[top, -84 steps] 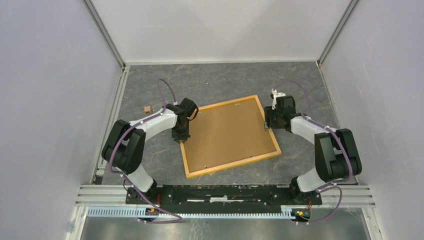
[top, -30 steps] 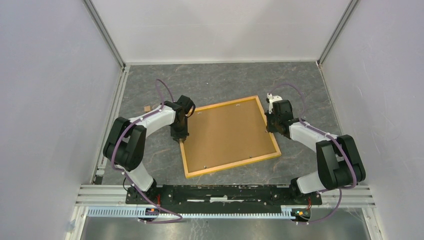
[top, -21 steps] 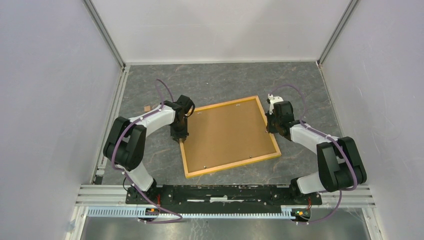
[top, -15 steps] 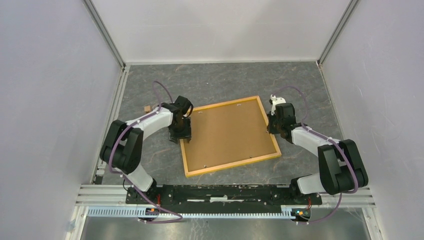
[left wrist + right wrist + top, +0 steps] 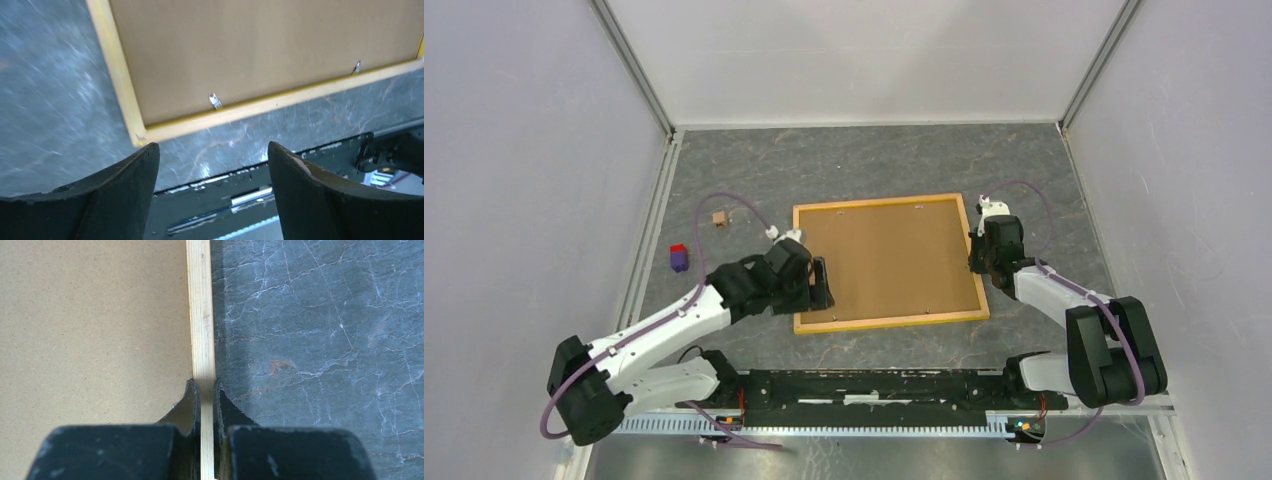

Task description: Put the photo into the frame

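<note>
I see the grey surface [image 5: 874, 160] with the frame [image 5: 889, 321] lying flat at its middle, brown backing board [image 5: 889, 260] uppermost. My right hand [image 5: 204, 385] pinches the frame's right rail; my left hand [image 5: 211, 147] hangs spread by its near-left corner.

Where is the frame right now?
In the top view the frame lies flat mid-table. The right end effector pinches its right rail, and the open left end effector hovers at its near-left corner.

Grey table [image 5: 874, 165] bears frame [image 5: 884, 322], two blocks [image 5: 679, 258]
</note>
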`<state>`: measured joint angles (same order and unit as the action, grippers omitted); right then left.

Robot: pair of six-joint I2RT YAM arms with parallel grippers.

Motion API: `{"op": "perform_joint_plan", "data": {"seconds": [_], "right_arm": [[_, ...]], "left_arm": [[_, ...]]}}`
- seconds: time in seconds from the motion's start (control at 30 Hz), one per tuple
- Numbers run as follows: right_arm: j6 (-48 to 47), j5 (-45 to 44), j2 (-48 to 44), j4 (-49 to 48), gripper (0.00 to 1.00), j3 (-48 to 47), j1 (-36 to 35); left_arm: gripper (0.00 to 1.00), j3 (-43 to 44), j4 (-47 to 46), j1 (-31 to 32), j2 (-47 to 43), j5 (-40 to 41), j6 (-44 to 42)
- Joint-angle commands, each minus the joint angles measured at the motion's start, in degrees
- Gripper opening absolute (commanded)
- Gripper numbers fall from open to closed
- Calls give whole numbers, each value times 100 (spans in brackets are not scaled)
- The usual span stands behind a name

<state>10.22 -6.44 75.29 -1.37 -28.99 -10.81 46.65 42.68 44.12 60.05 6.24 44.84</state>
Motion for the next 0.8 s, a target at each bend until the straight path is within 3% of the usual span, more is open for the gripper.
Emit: {"op": "perform_joint_plan", "data": {"seconds": [0.0, 0.17, 0.33, 0.43, 0.53, 0.77], "right_arm": [[85, -195, 91, -189, 0, -43, 46], [45, -42, 180, -167, 0, -79, 51], [12, 48, 175, -137, 0, -105, 47], [15, 105, 164, -145, 0, -115, 52], [-14, 94, 162, -121, 0, -116, 52], [-25, 467, 168, -171, 0, -106, 45]], "left_arm": [[84, -766, -787, 678, -153, -99, 2229], [93, -1613, -2481, 948, 176, -862, 3845], [99, -1584, -2892, 1024, 1032, -1286, 4835], [93, -1710, -2949, 1066, 1274, -976, 5812], [76, -1661, -2999, 1058, 1526, -527, 6458], [66, -1405, -2617, 657, 2150, -221, 6344]]}}
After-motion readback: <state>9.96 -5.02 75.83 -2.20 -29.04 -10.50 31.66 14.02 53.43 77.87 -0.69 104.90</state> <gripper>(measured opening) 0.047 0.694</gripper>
